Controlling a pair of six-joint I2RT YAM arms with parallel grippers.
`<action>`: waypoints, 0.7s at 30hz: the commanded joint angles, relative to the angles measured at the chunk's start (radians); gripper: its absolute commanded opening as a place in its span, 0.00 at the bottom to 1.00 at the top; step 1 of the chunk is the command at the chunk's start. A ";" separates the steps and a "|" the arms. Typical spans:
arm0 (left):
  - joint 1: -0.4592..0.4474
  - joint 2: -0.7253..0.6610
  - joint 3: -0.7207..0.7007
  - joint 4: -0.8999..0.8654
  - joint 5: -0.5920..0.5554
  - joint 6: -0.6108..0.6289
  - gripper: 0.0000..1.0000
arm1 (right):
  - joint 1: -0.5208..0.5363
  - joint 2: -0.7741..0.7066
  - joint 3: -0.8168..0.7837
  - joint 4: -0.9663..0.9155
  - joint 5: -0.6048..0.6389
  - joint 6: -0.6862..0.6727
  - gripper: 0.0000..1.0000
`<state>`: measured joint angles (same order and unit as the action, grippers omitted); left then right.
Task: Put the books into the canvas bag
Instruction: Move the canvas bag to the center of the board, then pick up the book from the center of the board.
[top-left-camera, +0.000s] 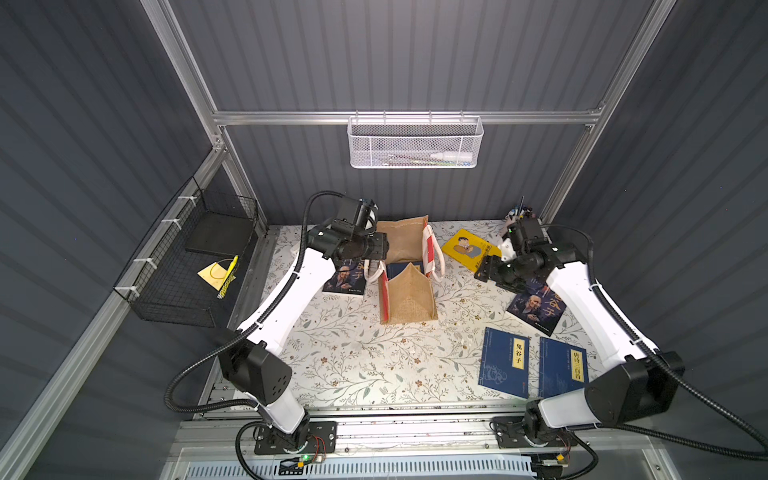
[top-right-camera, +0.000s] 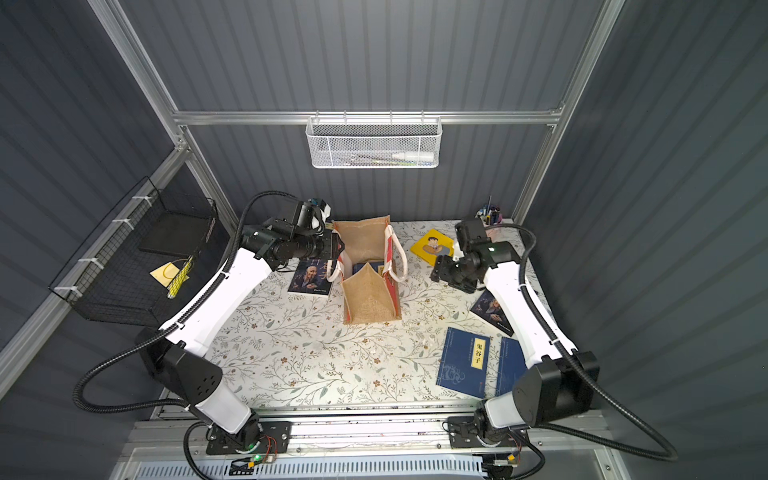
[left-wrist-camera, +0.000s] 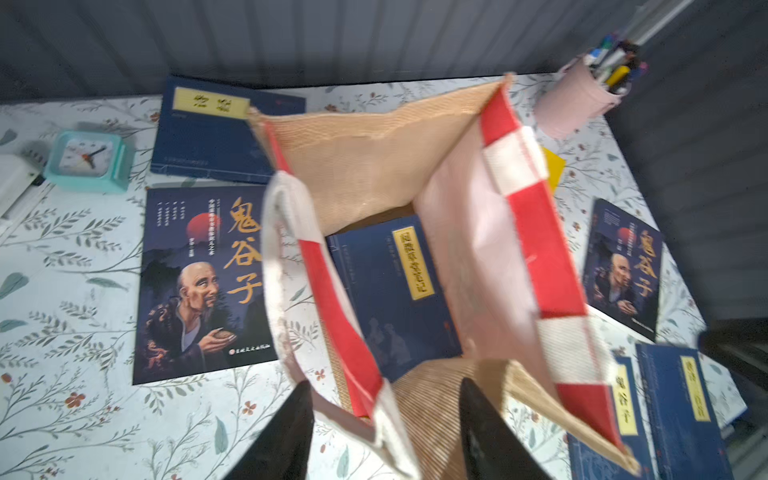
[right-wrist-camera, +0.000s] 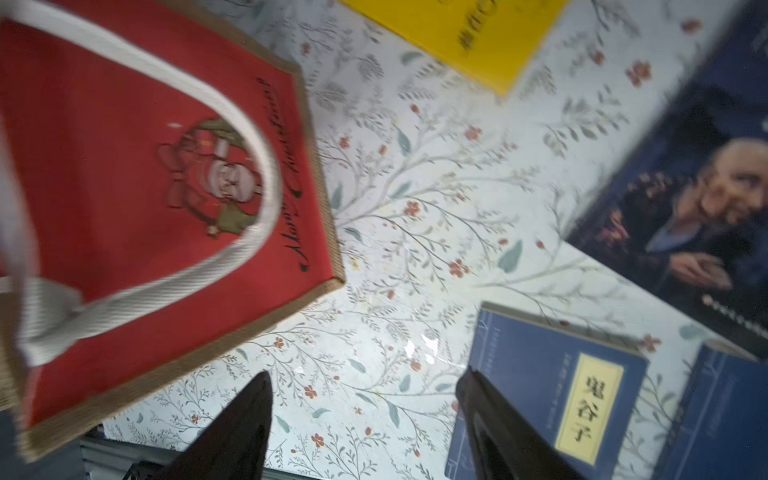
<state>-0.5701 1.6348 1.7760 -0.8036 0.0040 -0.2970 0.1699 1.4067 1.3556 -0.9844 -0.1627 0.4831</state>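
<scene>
- Books (top-left-camera: 505, 361): one navy copy (left-wrist-camera: 395, 291) is seen inside the canvas bag (top-left-camera: 409, 291), which stands upright; the others lie flat around it
- Left gripper (left-wrist-camera: 386, 432) and right gripper (right-wrist-camera: 365, 424) are held spread, apparently empty
- A fresh pick is judged due; an edge grip is called for

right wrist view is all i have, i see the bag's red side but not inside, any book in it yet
observer: Yes, a navy book with a yellow label lies flat on the bottom of the canvas bag.
operator: anything lying on the far side of the bag from me
observer: A portrait book lies right beside the bag, on the robot's left.
operator: and where's the left gripper
observer: The left gripper is open, over the bag's rim.
</scene>
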 joint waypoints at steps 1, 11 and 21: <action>-0.116 -0.013 -0.025 0.023 0.001 0.031 0.57 | -0.072 -0.094 -0.163 0.019 0.035 0.082 0.76; -0.417 0.068 -0.120 0.155 -0.061 -0.004 0.56 | -0.245 -0.299 -0.560 0.097 0.038 0.218 0.83; -0.581 0.280 -0.096 0.248 -0.012 0.048 0.56 | -0.350 -0.242 -0.699 0.220 0.076 0.230 0.86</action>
<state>-1.1450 1.8790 1.6600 -0.5953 -0.0246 -0.2794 -0.1726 1.1263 0.6712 -0.8215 -0.1066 0.7006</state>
